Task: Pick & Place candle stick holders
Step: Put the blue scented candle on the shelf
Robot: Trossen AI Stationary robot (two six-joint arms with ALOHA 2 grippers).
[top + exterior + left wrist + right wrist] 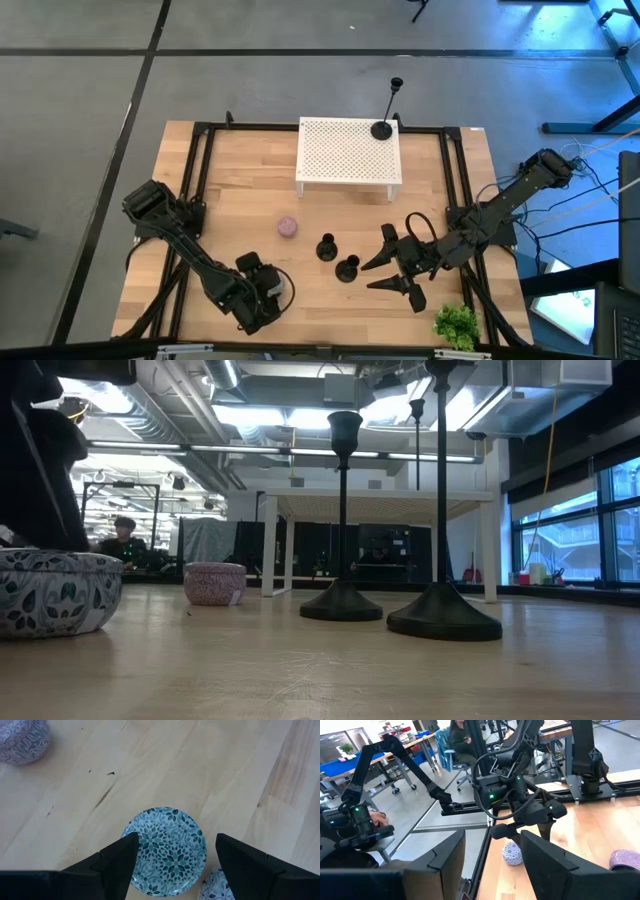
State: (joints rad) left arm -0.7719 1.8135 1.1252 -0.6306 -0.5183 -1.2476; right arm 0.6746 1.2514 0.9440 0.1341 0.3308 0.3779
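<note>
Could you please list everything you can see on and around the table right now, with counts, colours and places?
candle stick holders: three, black; two side by side mid-table near the front, the tallest on the white stand's back right corner.
stand: one, white, perforated, at the back middle.
patterned discs: teal-and-white one below the left gripper, with part of a purple-patterned one beside it.
pink disc: one, left of the two holders.
green plant: one, front right corner.
person: one, seated beyond the table.
left gripper: front left, fingers open above the teal disc.
right gripper: front right, fingers open, empty.
</note>
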